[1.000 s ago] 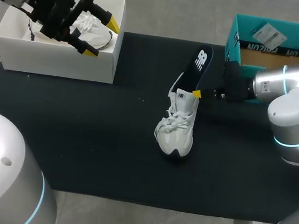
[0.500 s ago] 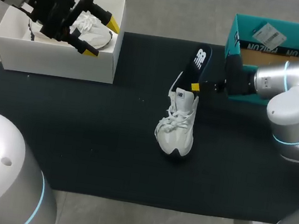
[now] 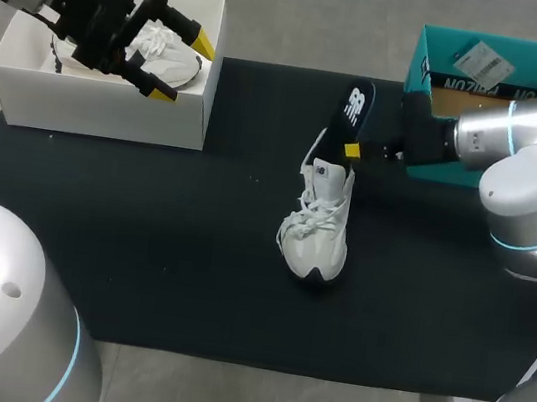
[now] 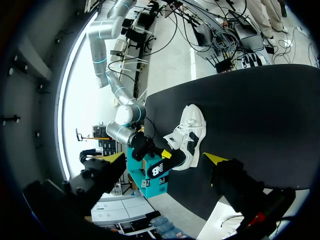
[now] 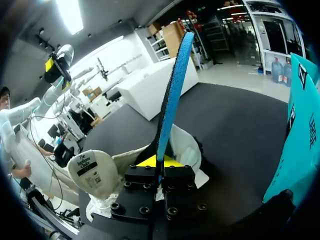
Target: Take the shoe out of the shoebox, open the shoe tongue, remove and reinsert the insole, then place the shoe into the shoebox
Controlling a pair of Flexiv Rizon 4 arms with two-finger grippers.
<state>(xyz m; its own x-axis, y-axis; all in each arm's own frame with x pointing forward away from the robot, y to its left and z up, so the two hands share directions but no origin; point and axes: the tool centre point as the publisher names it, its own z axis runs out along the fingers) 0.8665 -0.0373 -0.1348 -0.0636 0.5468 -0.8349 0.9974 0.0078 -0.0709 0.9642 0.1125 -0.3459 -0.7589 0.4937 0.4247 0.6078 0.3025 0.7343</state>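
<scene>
Right hand [image 3: 353, 151]: clamped on insole [image 3: 354, 113] lower edge, at 12 o'clock of shoe [image 3: 318, 224]. Insole: judged light, thin, bendy foam; best held low, near the shoe's opening.

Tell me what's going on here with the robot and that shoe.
The right arm's tool is shut on the dark insole, which stands up out of the heel of the white shoe sitting on the black mat. Whether the insole is coming out or going back in cannot be told from this moment. The left tool hangs open over the white shoebox, which holds a second white shoe.
</scene>
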